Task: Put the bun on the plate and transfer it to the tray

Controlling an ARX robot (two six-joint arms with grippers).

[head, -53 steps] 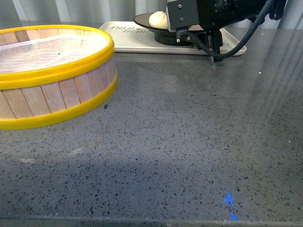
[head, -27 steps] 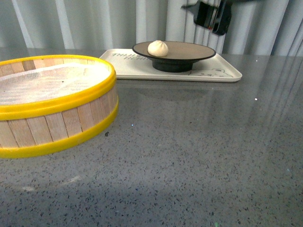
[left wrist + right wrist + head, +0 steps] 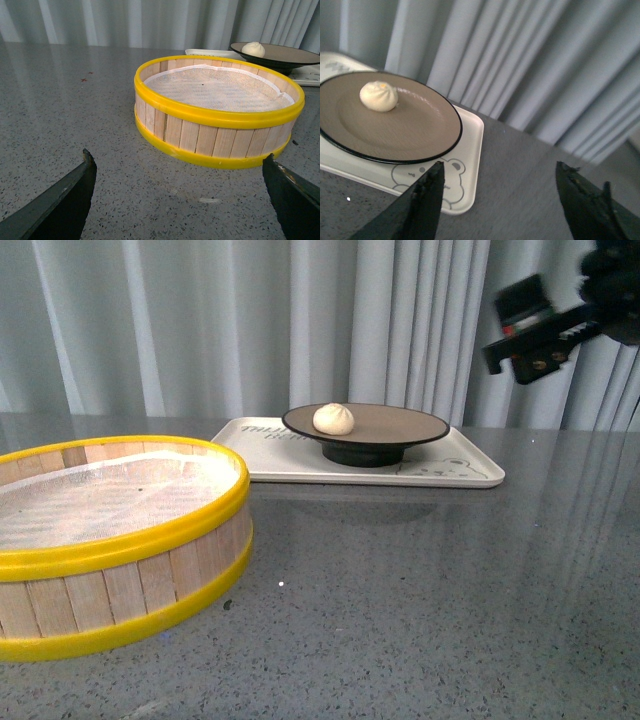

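The cream-white bun point(image 3: 333, 418) lies on the tan plate point(image 3: 400, 425) with its black rim and foot. The plate stands on the cream-white tray point(image 3: 455, 472) at the back of the table. My right gripper point(image 3: 535, 340) hangs open and empty in the air, above and to the right of the tray. The right wrist view shows the bun point(image 3: 379, 96), the plate point(image 3: 415, 130) and the tray point(image 3: 470, 150) beyond its spread jaws point(image 3: 497, 167). My left gripper point(image 3: 180, 162) is open and empty, low over the table in front of the steamer basket; the bun point(image 3: 253, 49) shows far behind.
A yellow-rimmed wooden steamer basket point(image 3: 130, 540) with a white cloth liner stands at the front left; it also shows in the left wrist view point(image 3: 220, 112). A grey speckled tabletop point(image 3: 420, 590) stretches in front of the tray. Grey curtains hang behind.
My right gripper has risen from the plate's right side and moved up and right, away from the tray. The front view has tilted upward. The bun, plate and tray stay in place.
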